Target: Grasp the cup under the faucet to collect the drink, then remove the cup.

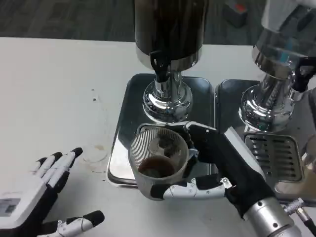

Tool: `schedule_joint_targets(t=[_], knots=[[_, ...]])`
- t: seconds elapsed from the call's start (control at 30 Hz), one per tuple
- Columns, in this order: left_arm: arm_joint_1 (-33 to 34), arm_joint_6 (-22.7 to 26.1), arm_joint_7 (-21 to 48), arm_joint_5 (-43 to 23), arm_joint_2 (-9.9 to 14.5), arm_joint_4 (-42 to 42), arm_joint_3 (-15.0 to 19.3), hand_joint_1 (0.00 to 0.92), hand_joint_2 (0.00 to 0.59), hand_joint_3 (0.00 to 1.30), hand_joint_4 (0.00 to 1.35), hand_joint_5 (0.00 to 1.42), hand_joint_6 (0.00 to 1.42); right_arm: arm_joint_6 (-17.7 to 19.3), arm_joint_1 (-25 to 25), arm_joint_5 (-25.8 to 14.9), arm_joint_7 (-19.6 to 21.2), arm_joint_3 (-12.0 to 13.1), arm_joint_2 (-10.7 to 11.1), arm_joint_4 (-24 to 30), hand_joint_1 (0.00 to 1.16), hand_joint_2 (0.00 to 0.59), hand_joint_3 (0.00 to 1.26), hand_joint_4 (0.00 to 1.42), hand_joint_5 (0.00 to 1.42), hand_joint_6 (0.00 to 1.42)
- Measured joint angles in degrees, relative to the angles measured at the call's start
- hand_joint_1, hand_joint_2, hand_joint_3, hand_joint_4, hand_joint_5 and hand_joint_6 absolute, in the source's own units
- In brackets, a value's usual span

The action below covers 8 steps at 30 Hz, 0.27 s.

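- Your left hand (37, 197) lies spread on the white table (54, 84), holding nothing.
- Your right hand (212, 163) grasps the ribbed clear plastic cup (159, 165), dark drink inside, over the steel drip tray (128, 123).
- Filling looks done; next, draw it away level from the black faucet (159, 66).

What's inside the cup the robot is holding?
The clear ribbed cup, held by the right robot hand, has a little dark drink at the bottom. The fingers hide part of the cup's right side.
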State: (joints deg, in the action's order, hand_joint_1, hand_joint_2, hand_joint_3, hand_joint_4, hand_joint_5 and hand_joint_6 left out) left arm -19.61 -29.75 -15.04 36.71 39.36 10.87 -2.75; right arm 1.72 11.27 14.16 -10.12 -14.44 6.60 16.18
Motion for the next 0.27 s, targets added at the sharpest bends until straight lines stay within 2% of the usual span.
schedule_joint_targets(t=[0.27], knots=[[0.1,0.0,0.0,-0.1,0.0,0.0,0.0,0.000,0.110,0.00,0.00,0.00,0.00,0.0,0.0,0.0,0.0,0.0,-0.3,0.0,1.06,0.206,0.55,0.65,0.73,0.86]])
